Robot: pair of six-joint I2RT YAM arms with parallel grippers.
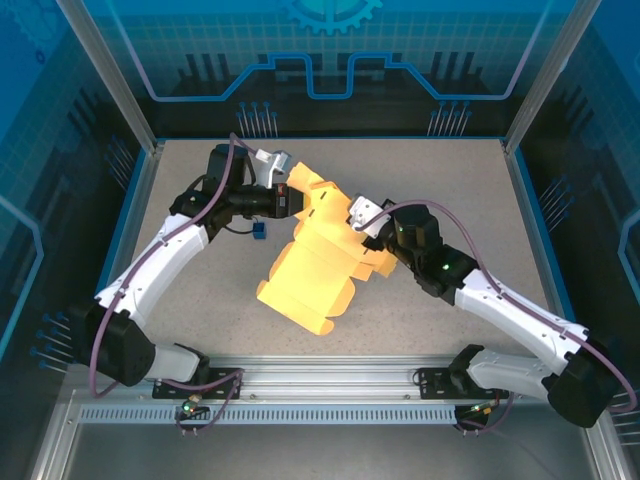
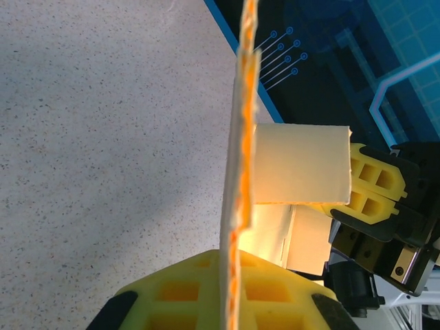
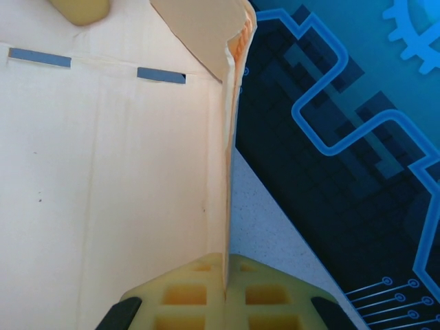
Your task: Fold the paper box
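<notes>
1. Top external view hides both sets of fingertips. The left claw (image 1: pixel 286 200) and the right claw (image 1: pixel 366 224) end against the folds of the paper box (image 1: pixel 312 262), so the gap between the jaws is hard to read from above.
2. Left wrist view cuts its own pads off at the bottom edge. The cardboard runs edge-on up the middle, so most of the box's shape is lost behind that thin line.
3. Right wrist view crops the box at the left and the top. A rounded yellow shape (image 3: pixel 79 10) in the top left corner is cut too short to identify.
4. The wrist views settle what the overhead one leaves unclear: each claw is closed tight on a wall of the box. The sheet is pinched between the yellow pads with no gap visible.
5. Left wrist view also takes in the right claw, to the right of the sheet. Its pads touch the end of a pale flap (image 2: pixel 299 165) that sticks out from the sheet.
6. Right wrist view shows the box's pale inner face with two narrow slots (image 3: pixel 161 75) across it.
7. From above, the box sits mid-surface (image 1: pixel 450 170) between the two claws. The left claw holds its far left edge and the right claw holds its right side.
8. A small dark blue cube (image 1: pixel 259 232) lies on the surface just left of the box, near the left claw.
</notes>
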